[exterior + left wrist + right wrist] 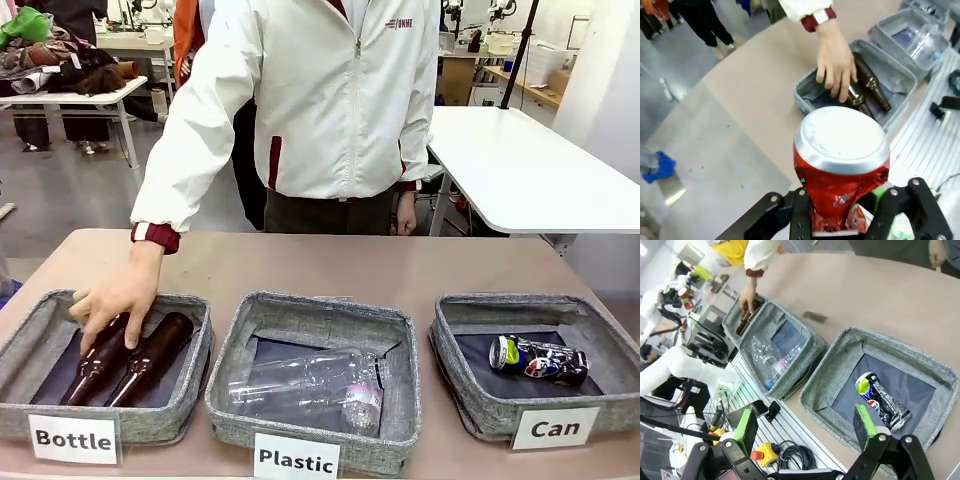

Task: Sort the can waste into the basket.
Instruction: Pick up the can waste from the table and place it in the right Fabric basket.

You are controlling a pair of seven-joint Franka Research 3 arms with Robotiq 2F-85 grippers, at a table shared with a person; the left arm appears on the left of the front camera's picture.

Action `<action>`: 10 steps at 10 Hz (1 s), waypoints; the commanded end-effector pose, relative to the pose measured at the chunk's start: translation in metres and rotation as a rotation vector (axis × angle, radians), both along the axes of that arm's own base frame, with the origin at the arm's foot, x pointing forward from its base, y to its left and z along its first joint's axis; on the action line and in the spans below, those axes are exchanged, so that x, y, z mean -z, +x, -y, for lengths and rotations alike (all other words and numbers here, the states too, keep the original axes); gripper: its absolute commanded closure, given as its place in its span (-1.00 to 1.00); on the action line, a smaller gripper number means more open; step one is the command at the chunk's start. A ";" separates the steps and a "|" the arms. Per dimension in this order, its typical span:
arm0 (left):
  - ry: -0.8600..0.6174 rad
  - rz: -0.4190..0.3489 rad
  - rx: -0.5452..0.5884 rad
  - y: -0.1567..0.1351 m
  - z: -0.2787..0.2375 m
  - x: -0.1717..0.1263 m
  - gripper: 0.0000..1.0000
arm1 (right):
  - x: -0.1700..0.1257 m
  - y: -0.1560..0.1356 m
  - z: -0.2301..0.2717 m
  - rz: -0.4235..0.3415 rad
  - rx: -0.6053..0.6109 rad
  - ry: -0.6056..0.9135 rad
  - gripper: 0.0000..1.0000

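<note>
Crushed red can [841, 165] is my worry. Going view by view.

Front view: the dark can [539, 359] already lies on its side on the dark base of the "Can" basket [470, 312], at the picture's right. The middle basket [312, 308], labelled "Plastic", holds clear plastic bottles [305, 385]. The person's hand [115, 298] reaches into the "Bottle" basket [30, 335] at the left and rests on the brown bottles [128, 360].

Left wrist view: the left gripper [840, 220] is clamped on the crushed red can low on its crumpled body, silver end facing the camera. I hold it above bare table, and beyond it the person's hand lies on the bottles. Risks as I judge them: the creased metal gives the pads a poor seat, so the can may twist or slide out mid-carry. The "Can" basket is at the far right, so my left arm must cross over two baskets and past the person's arm; a hasty sweep could clip it, or a slip could drop the can among the plastic.

Right wrist view: the right gripper [805, 425] hangs high, fingers [746, 427] spread wide with nothing between them, looking down on the "Can" basket and the dark can. It sits just short of my drop spot, so the arms could collide unless it clears first.
</note>
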State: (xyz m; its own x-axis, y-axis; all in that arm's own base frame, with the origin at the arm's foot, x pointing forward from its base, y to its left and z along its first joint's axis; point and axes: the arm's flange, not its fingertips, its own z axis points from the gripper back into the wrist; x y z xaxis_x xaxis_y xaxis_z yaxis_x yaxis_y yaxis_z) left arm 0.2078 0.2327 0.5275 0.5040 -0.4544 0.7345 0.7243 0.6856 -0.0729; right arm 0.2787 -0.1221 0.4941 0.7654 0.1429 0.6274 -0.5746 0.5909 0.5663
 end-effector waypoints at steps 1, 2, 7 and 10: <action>-0.032 -0.015 0.031 0.021 0.015 0.013 0.48 | -0.001 0.000 0.002 0.022 -0.015 -0.003 -1.00; -0.019 -0.031 0.041 0.027 0.020 0.011 0.48 | -0.001 0.000 0.002 0.022 -0.015 -0.003 -1.00; 0.184 -0.157 0.206 0.103 0.111 -0.024 0.48 | -0.001 0.000 0.002 0.022 -0.015 -0.003 -1.00; 0.407 -0.236 0.267 0.173 0.272 -0.046 0.48 | -0.001 0.000 0.002 0.022 -0.015 -0.003 -1.00</action>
State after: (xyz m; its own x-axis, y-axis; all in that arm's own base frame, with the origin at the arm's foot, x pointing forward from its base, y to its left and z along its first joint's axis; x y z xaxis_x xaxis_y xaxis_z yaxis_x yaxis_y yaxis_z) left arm 0.3535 -0.0114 0.5600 0.4561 -0.7811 0.4265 0.8756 0.4797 -0.0578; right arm 0.2787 -0.1218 0.4941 0.7653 0.1442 0.6273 -0.5752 0.5907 0.5659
